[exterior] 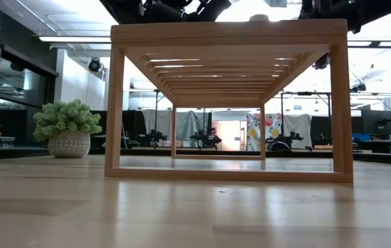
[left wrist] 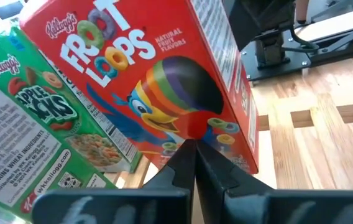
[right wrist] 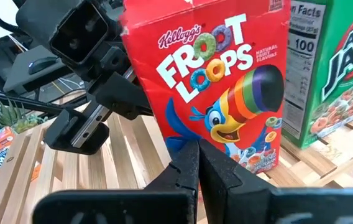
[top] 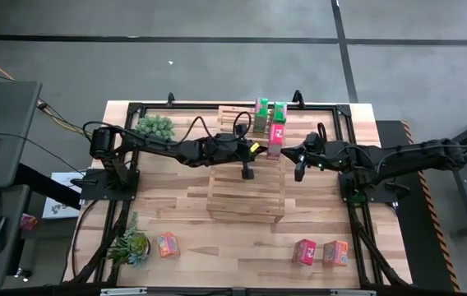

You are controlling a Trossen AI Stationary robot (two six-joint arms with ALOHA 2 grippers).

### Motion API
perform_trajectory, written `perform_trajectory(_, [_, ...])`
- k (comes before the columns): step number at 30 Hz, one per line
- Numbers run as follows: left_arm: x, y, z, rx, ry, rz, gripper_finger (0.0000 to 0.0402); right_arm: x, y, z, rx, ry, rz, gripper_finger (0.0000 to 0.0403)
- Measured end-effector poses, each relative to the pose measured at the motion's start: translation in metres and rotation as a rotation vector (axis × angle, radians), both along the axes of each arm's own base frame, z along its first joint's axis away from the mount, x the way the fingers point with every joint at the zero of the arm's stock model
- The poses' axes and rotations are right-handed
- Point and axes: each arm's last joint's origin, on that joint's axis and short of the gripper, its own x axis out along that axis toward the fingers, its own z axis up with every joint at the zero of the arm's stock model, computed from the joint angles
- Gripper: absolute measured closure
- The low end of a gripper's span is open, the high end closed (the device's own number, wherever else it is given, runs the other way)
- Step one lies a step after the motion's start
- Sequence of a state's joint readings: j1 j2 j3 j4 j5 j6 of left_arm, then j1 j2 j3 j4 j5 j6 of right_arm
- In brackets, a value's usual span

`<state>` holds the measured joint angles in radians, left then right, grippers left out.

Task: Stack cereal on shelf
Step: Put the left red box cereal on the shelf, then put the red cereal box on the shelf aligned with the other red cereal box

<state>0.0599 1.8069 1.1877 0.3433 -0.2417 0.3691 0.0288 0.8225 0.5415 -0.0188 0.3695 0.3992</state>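
Plank tabletop (exterior: 195, 213), bright lab beyond

Overhead, table-level, two close wrist views

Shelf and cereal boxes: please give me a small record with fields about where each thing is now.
shelf: pale slatted rack in the middle of the table
boxes on shelf: two green boxes and one red Froot Loops box, at the far end
boxes on table: one orange box near left; one red box and another orange box near right
left tool: shut, above the shelf, empty
right tool: shut, just right of the shelf, empty
plants: two, on the left side
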Motion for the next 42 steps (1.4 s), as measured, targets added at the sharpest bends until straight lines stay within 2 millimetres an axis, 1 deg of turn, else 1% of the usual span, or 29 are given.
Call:
perform_trajectory(7, [0.000, 0.000, 0.000, 0.000, 0.001, -0.001, 0.0401, -0.006, 0.000, 0.004, -0.008, -0.013, -0.004, 0.0403])
perform_trajectory(13, [0.000, 0.000, 0.000, 0.020, 0.011, 0.007, 0.0401, -0.007, 0.000, 0.002, -0.008, 0.012, -0.004, 0.0403])
perform_trajectory(17, [-0.006, 0.001, 0.008, 0.065, 0.031, 0.050, 0.0401, -0.009, -0.001, 0.003, -0.024, 0.012, -0.003, 0.0403])
perform_trajectory(21, [-0.018, 0.001, 0.021, 0.079, 0.080, 0.074, 0.0401, -0.016, -0.002, 0.007, -0.044, -0.003, -0.015, 0.0403])
perform_trajectory(25, [-0.040, 0.000, 0.037, 0.028, 0.156, 0.088, 0.0401, -0.028, -0.003, 0.011, -0.057, -0.009, -0.038, 0.0403])
perform_trajectory(27, [-0.057, -0.002, 0.043, -0.027, 0.172, 0.057, 0.0401, -0.033, -0.003, 0.013, -0.057, -0.015, -0.037, 0.0403])
perform_trajectory(29, [-0.072, -0.007, 0.047, -0.095, 0.140, -0.012, 0.0401, -0.039, -0.002, 0.014, -0.051, -0.020, -0.036, 0.0403])
perform_trajectory(31, [-0.091, -0.015, 0.046, -0.149, 0.117, -0.091, 0.0401, -0.041, -0.002, 0.016, -0.048, -0.033, -0.029, 0.0403])
perform_trajectory(33, [-0.108, -0.026, 0.042, -0.175, 0.052, -0.151, 0.0401, -0.043, -0.001, 0.016, -0.043, -0.033, -0.007, 0.0403])
perform_trajectory(35, [-0.125, -0.037, 0.036, -0.180, -0.017, -0.202, 0.0401, -0.041, 0.002, 0.018, -0.029, -0.057, 0.058, 0.0403])
perform_trajectory(38, [-0.147, -0.051, 0.028, -0.171, -0.141, -0.267, 0.0401, -0.033, 0.010, 0.026, -0.035, -0.143, 0.247, 0.0403])
perform_trajectory(40, [-0.158, -0.056, 0.029, -0.167, -0.232, -0.289, 0.0401, -0.027, 0.015, 0.032, -0.066, -0.211, 0.365, 0.0403])
perform_trajectory(42, [-0.166, -0.058, 0.031, -0.157, -0.289, -0.295, 0.0401, -0.021, 0.020, 0.040, -0.111, -0.305, 0.441, 0.0399])
